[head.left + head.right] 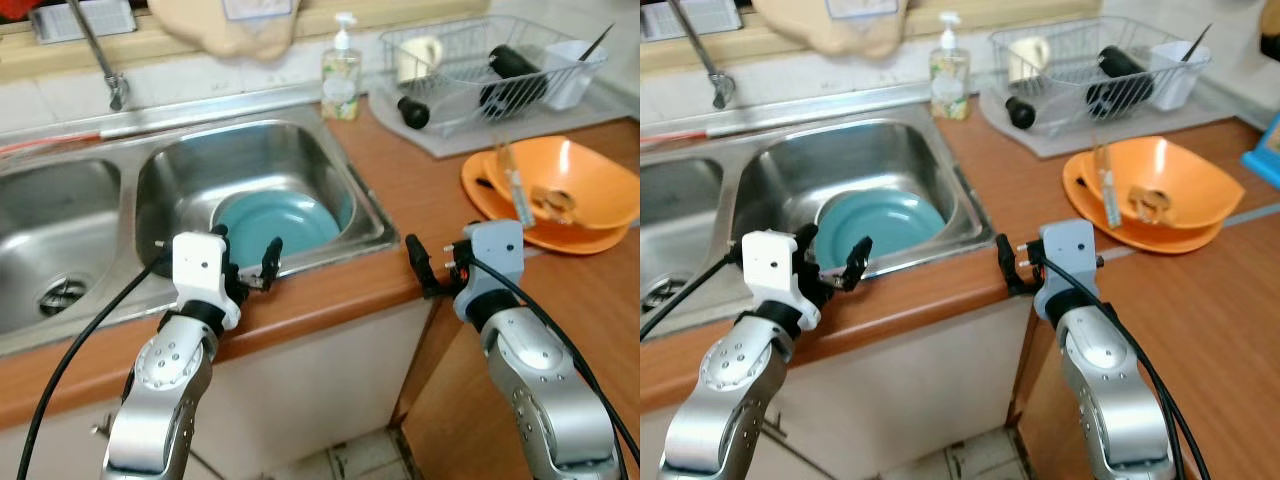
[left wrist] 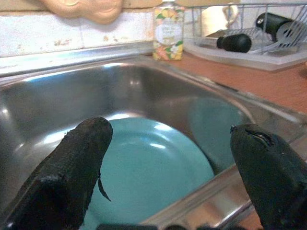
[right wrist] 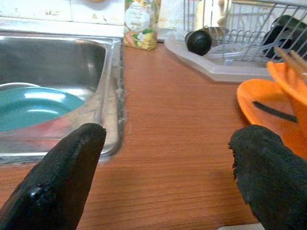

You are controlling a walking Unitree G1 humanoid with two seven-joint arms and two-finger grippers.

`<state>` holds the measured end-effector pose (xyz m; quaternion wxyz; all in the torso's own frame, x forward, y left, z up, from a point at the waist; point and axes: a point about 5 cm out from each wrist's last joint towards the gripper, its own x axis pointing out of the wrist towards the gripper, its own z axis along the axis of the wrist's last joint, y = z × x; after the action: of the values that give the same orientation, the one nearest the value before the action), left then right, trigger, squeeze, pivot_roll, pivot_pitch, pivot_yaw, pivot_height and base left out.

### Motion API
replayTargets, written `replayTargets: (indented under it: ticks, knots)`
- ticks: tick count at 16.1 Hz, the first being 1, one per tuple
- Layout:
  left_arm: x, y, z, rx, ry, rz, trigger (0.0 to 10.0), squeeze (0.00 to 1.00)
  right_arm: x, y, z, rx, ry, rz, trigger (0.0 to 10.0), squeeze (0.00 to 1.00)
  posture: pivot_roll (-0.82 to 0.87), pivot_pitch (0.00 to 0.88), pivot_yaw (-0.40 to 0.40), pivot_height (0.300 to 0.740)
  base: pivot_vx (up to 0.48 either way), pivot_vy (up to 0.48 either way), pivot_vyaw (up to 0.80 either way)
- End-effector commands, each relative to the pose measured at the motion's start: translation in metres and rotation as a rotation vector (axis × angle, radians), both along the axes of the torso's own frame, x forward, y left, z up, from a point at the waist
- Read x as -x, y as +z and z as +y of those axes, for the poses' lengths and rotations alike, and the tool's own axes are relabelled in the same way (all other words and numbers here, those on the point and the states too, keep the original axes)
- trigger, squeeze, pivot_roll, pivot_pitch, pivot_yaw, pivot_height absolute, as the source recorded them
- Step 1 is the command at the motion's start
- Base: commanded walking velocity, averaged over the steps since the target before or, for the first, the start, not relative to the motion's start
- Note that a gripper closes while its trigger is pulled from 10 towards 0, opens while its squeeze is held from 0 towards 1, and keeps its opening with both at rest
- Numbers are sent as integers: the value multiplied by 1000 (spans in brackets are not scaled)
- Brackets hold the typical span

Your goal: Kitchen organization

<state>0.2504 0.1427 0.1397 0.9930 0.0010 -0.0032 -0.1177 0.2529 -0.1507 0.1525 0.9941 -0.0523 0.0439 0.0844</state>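
Observation:
A teal plate (image 1: 275,225) lies flat in the right basin of the steel sink (image 1: 330,170). My left gripper (image 1: 247,262) hovers over the sink's front rim, open and empty, pointing at the plate (image 2: 148,167). On the wooden counter, an orange bowl (image 1: 570,185) holding chopsticks and spoons sits on an orange plate (image 1: 485,195). My right gripper (image 1: 437,262) stands open and empty above the counter's front edge, between the sink and the orange plate (image 3: 259,103).
A wire dish rack (image 1: 480,60) with a cup, black utensils and a white container stands at the back right on a grey tray. A soap bottle (image 1: 341,75) stands behind the sink. The faucet (image 1: 100,55) rises at the back left. The left basin (image 1: 60,230) has a drain.

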Motion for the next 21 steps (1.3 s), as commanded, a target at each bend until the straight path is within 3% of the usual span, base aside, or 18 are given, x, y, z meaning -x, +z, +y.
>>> replayTargets:
  ticks: [1, 8, 21]
  knots:
    - [0, 3, 1, -3, -2, -18, 10000, 533, 0, 6, 3, 4, 20, -22, 10000, 1000, -34, 0, 68, 740, 266, 0, 0]
    - [1, 3, 1, 2, -8, -16, 10000, 537, 1, 5, 3, 1, 20, -10, 10000, 1000, -36, 0, 69, 740, 268, 0, -190]
    - [1, 1, 0, 14, -9, -1, 10000, 529, 2, 4, 3, 18, 32, -1, 10000, 1000, -40, 0, 68, 740, 0, 0, 0]
